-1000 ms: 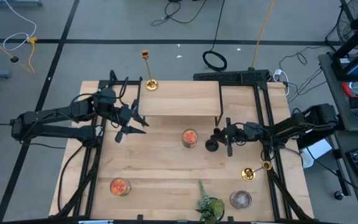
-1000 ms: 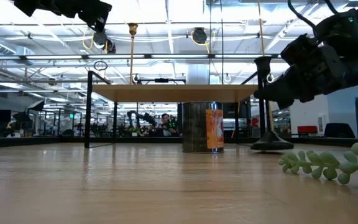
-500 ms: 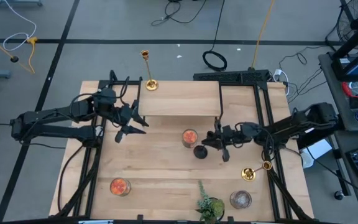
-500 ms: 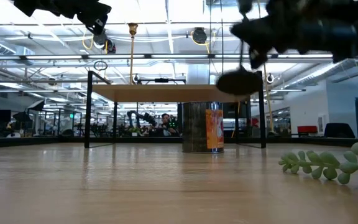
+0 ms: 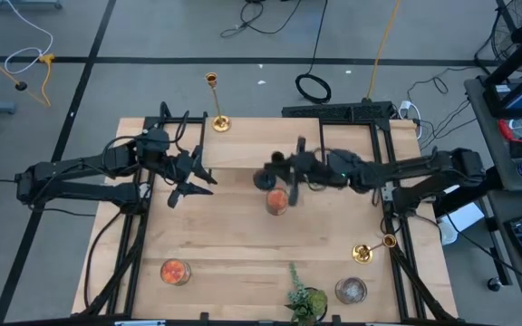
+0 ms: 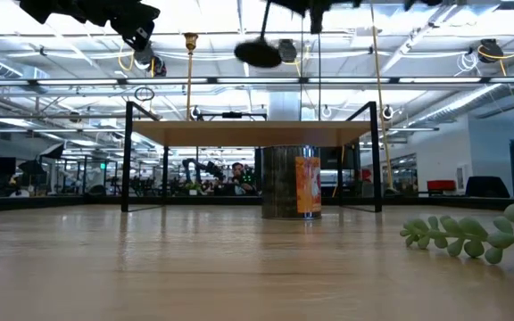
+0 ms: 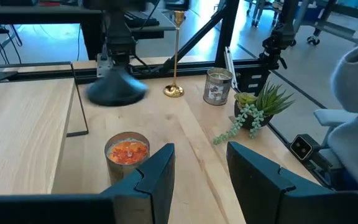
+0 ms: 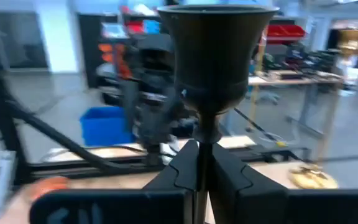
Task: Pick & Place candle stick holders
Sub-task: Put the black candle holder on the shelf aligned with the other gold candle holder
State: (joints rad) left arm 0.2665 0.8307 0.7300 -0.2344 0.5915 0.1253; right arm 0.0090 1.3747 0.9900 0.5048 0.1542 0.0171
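My right gripper (image 5: pixel 295 170) is shut on the short black candlestick holder (image 5: pixel 266 178) and holds it high above the orange jar candle (image 5: pixel 277 201), at the near edge of the raised wooden shelf (image 5: pixel 261 143). In the low view its round base (image 6: pixel 259 53) hangs above shelf height. One gold holder (image 5: pixel 217 121) stands by its base on the shelf's far left corner. The other gold holder (image 5: pixel 362 252) stands on the table at the near right. My left gripper (image 5: pixel 202 184) is open and empty, left of the shelf. My right gripper pinches the black holder's thin stem (image 8: pixel 204 132) between its two fingers (image 8: pixel 180 167), just under the flared cup (image 8: pixel 213 50). The fingers come about level from the table's right side and lie across the stem. The holder is lifted clear, nearly upright, with its base (image 7: pixel 117 92) hanging free.
Another orange jar candle (image 5: pixel 175 271) stands near left. A grey jar candle (image 5: pixel 351 290) and a small green plant (image 5: pixel 304 299) stand at the near edge. The shelf's black legs (image 6: pixel 128 156) stand on the table.
My right gripper has lifted the black holder off the table, where it stood right of the orange jar. It has carried it up and toward the table's left and far edges, to the shelf's near edge. The holder now hangs clear, above shelf height.
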